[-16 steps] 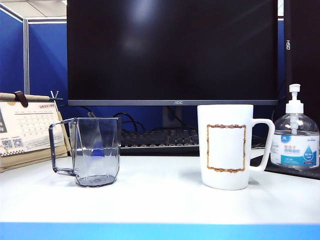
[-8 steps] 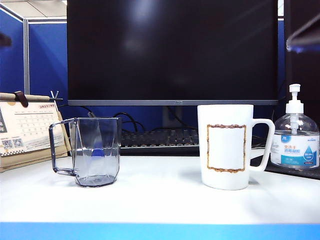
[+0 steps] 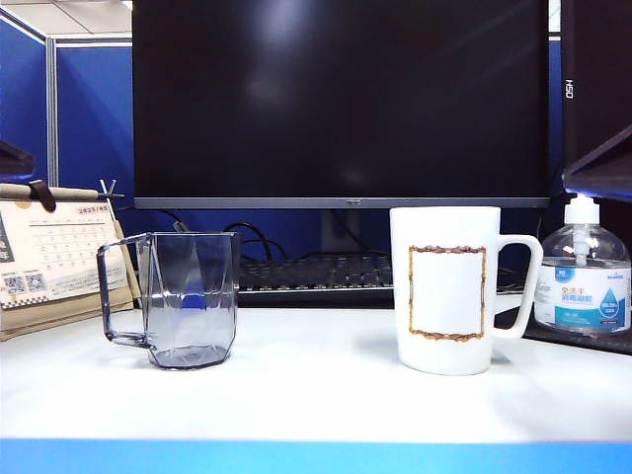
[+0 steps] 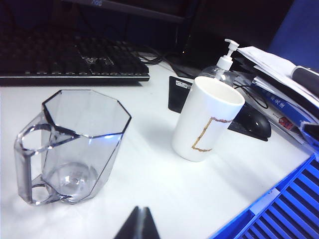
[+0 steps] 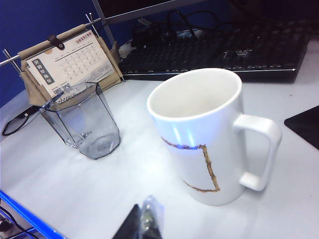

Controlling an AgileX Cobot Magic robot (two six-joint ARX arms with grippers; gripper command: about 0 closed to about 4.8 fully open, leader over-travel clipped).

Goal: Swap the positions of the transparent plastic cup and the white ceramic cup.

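The transparent plastic cup [image 3: 188, 301], faceted and blue-grey, stands upright on the left of the white table, its handle pointing left. Upright on the right is the white ceramic cup [image 3: 444, 291], with a gold-brown outline and its handle pointing right. My left gripper [image 4: 141, 209] is shut and empty, hanging above the table short of the transparent cup [image 4: 79, 144], with the white cup [image 4: 204, 122] farther off. My right gripper [image 5: 145, 204] is shut too, holding nothing, just in front of the white cup [image 5: 199, 134]; the transparent cup [image 5: 87, 122] stands beyond. Neither gripper touches a cup.
A monitor [image 3: 341, 99] and a black keyboard [image 3: 316, 275] stand behind the cups. A desk calendar [image 3: 54, 257] sits at the back left, a pump bottle [image 3: 585, 276] at the far right. A mouse [image 4: 254, 124] and stacked papers [image 4: 279, 84] lie beyond the bottle.
Dark parts of both arms have come into the exterior view at its left and right edges and sunk lower. Both cups stand where they were.
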